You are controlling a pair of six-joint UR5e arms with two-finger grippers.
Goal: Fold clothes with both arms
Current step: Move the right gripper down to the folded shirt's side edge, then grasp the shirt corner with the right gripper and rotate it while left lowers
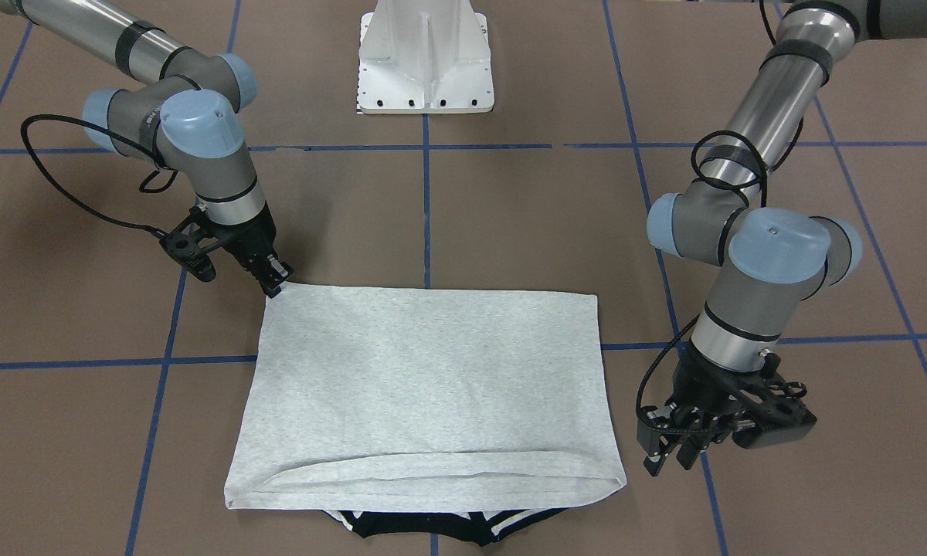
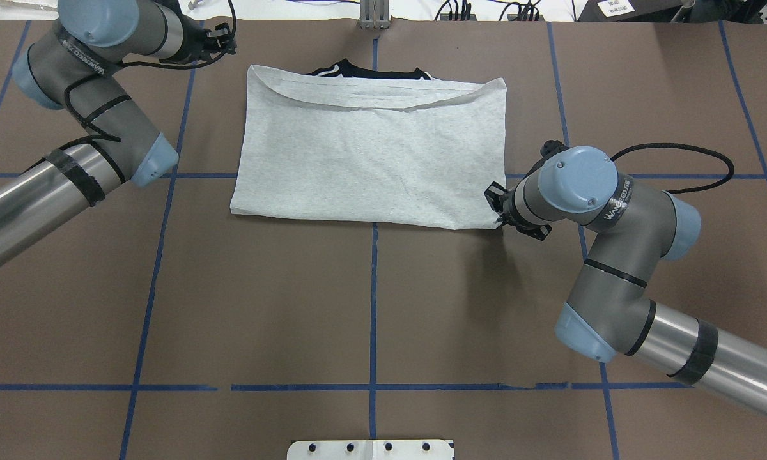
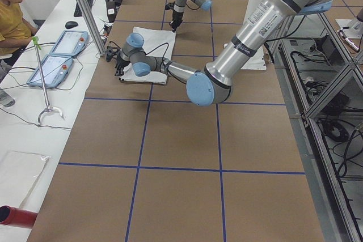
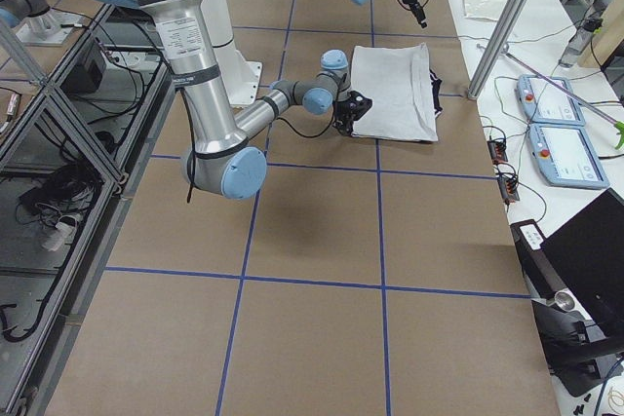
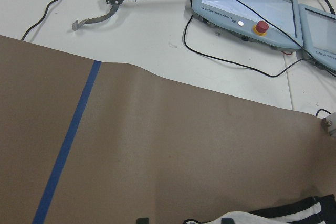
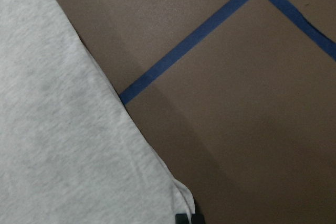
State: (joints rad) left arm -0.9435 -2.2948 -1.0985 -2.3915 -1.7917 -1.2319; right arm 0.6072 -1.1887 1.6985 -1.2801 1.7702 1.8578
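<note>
The light grey T-shirt (image 1: 425, 378) lies folded into a flat rectangle on the brown table (image 1: 510, 216). It also shows in the overhead view (image 2: 371, 153). Its black collar with striped trim (image 1: 432, 527) pokes out from under the far edge, on the operators' side. My right gripper (image 1: 274, 287) is down at the shirt's near corner (image 2: 495, 222), shut on the tip of that corner (image 6: 181, 195). My left gripper (image 1: 668, 457) is open and empty, well above the table beside the shirt's far corner (image 2: 249, 70). The shirt's print is hidden.
The white pedestal base (image 1: 426, 69) stands at the robot's side of the table. Beyond the far edge a white bench (image 5: 157, 30) holds teach pendants (image 5: 247, 9) and a metal grabber tool (image 5: 105, 3). An operator (image 3: 14, 9) sits there. Blue tape lines (image 2: 374, 287) cross the table.
</note>
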